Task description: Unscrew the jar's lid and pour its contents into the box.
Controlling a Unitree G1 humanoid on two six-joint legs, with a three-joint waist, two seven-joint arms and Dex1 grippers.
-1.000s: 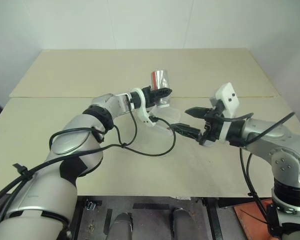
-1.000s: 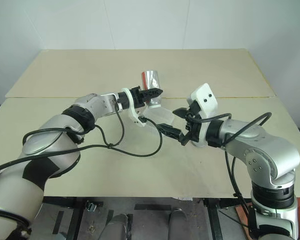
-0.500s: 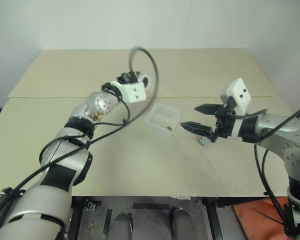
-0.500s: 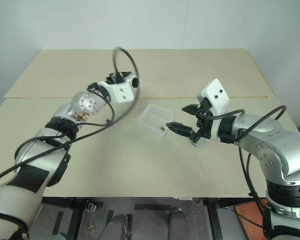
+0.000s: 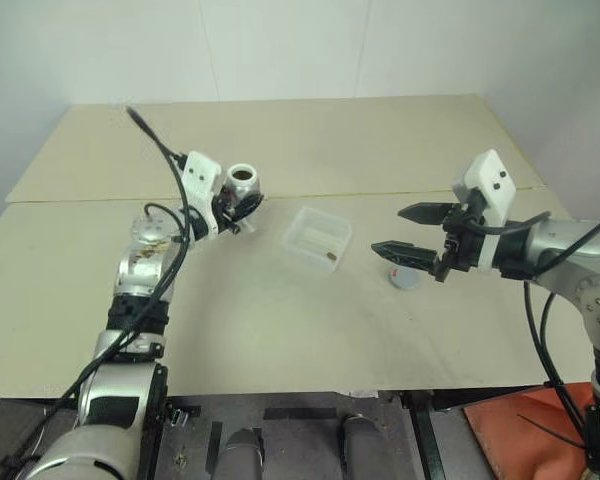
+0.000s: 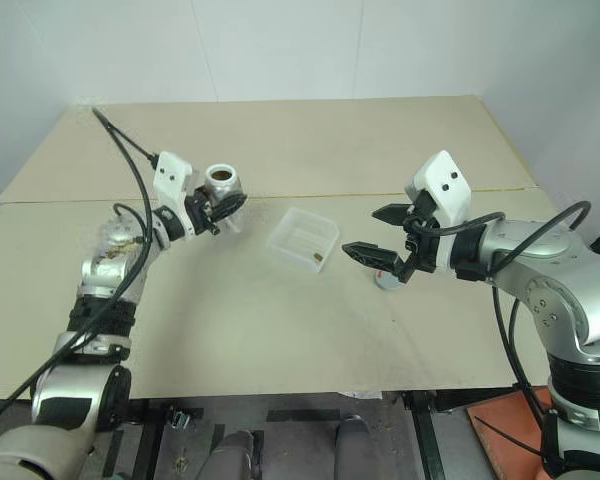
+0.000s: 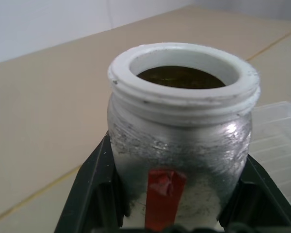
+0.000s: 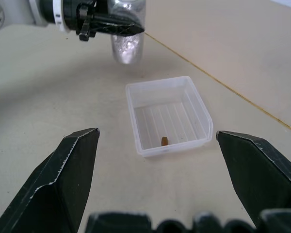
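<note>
Plywood (image 5: 280, 330) of a pale tan colour formed the tabletop, made of two boards joined by a seam running across behind the box (image 5: 317, 237); plain white walls (image 5: 280, 45) were seen behind the table. The box was taken as landmark near the table's middle. Inside it, at its near edge, the contents (image 8: 164, 141), a small brown bit, were seen lying. To the left of the box, raised above the surface, the jar (image 7: 179, 141) was held upright with its mouth uncovered, pinched between the fingers of the left gripper (image 5: 238, 206), red mark facing the wrist camera. To the right of the box, the lid (image 5: 404, 277) lay on the plywood beneath the right gripper (image 5: 408, 232), whose fingers were spread wide and held nothing.
</note>
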